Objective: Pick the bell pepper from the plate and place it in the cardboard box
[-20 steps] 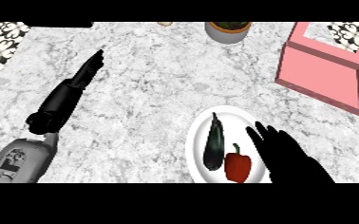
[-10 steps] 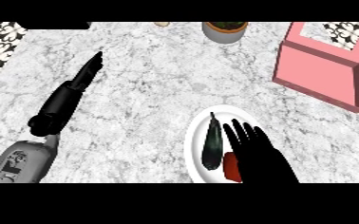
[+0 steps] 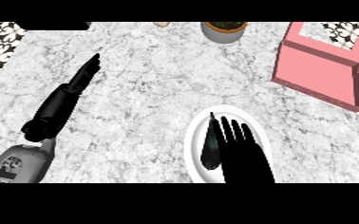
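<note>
The bell pepper cannot be seen: the spot on the plate where it would lie is covered by the right hand, which is spread flat above the plate with its fingers straight and slightly apart, pointing away from the robot. Whether the hand touches anything beneath it cannot be told. Just left of that hand, also on the plate, lies a dark, long eggplant, its thin stem end pointing away from the robot. The plate is white and sits on a grey marbled counter. Up and to the right of the plate, well apart from it, stands the pink box, open at the top. Straight up from the plate, near the counter's far edge, is a potted plant. Far to the left of the plate, the left hand is stretched out over the counter with its fingers straight and close together, holding nothing.
</note>
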Controlling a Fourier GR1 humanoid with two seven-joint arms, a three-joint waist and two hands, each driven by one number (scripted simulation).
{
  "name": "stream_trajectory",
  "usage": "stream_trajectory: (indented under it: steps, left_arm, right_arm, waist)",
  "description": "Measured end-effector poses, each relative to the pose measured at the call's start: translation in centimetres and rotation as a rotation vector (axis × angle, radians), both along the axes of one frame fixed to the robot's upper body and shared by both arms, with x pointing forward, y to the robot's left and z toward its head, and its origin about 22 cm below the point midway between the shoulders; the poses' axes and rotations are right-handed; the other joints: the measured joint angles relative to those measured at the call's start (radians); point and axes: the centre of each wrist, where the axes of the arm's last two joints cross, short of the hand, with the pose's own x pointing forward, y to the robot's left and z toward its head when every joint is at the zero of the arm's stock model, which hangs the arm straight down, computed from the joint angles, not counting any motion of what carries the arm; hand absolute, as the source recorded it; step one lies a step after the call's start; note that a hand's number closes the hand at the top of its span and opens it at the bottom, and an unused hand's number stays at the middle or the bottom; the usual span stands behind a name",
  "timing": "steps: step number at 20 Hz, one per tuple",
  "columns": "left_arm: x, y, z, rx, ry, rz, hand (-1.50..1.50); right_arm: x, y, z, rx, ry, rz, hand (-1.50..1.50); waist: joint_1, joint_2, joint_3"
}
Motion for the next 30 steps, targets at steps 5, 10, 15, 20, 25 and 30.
stream_trajectory:
  steps: [5, 10, 15, 20, 25, 30]
  left_arm:
    - [0.2, 0.1, 0.2, -0.004, 0.002, 0.003, 0.00]
    - [0.1, 0.0, 0.0, -0.006, -0.001, 0.008, 0.00]
    - [-0.4, 0.4, 0.0, -0.003, -0.005, 0.007, 0.00]
    - [0.0, -0.1, -0.2, -0.004, 0.000, 0.005, 0.00]
    - [0.2, 0.9, 0.2, -0.004, 0.001, 0.009, 0.00]
    - [0.6, 0.5, -0.2, -0.012, 0.006, 0.011, 0.00]
  right_arm:
    - [1.1, 0.2, -1.2, -0.043, 0.012, -0.035, -1.50]
    - [1.2, 0.2, -2.2, -0.053, 0.027, -0.051, -1.50]
    - [1.5, 0.1, -3.1, -0.054, 0.048, -0.065, -1.50]
    - [1.2, 0.2, -4.5, -0.089, 0.061, -0.090, -1.50]
    - [1.2, -0.8, -5.3, -0.118, 0.069, -0.128, -1.50]
    - [1.5, -1.6, -6.2, -0.121, 0.099, -0.146, 1.50]
  waist:
    - [-0.004, 0.001, 0.000]
    - [-0.005, 0.002, 0.001]
    - [-0.004, 0.002, 0.001]
    - [-0.007, 0.002, 0.001]
    - [-0.006, 0.002, 0.002]
    - [-0.006, 0.003, 0.002]
